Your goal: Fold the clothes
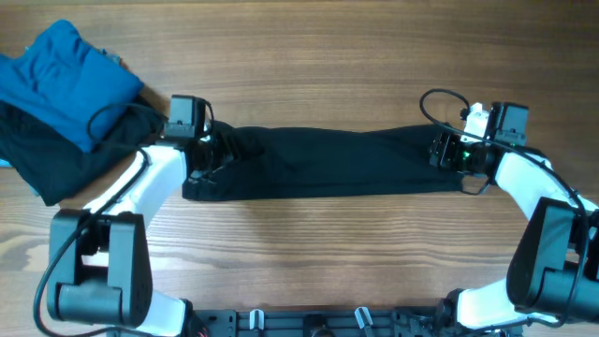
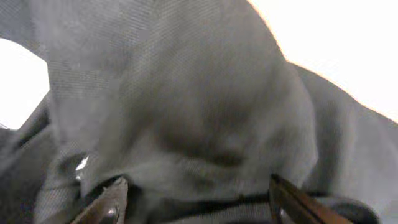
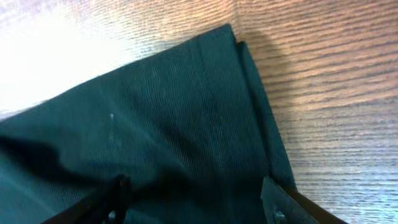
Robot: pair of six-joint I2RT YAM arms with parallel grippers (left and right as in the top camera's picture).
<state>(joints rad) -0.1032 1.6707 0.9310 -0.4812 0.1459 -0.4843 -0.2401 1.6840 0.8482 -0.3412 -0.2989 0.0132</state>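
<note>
**Black band lies crosswise, one set of jaws at each end**

Overhead:
- The clothes point(image 1: 328, 161) lie as a long, narrow black band on the counter point(image 1: 309, 56).
- The long axis runs left to right, straight between the two arms.
- The left arm point(image 1: 154, 173) meets the band's left end, where the cloth is bunched. The right arm point(image 1: 524, 178) meets the right end, which is flat and square.
- Neither arm is nearer; each sits on its own end.
- A folded blue garment point(image 1: 56, 70) on a plain black one point(image 1: 42, 154) lies at the far left corner, close behind the left arm.

Left wrist:
- The left jaws are spread wide, with one finger point(image 2: 106, 208) low at each side of the view.
- Grey-black cloth point(image 2: 186, 93) mounds up between and ahead of them.
- Nothing looks pinched. I cannot tell whether the pads touch the cloth.

Right wrist:
- The right jaws are also wide apart, fingers point(image 3: 280, 199) low in the view.
- The end of the cloth point(image 3: 168, 112) lies flat, its corner pointing away over bare wood point(image 3: 336, 93).
- No grip is visible.

Judgement: each end lies directly ahead of its own jaws, but the next move looks like closing on the right end only, while the left jaws lift away open. The fold would then run along the long axis.
</note>
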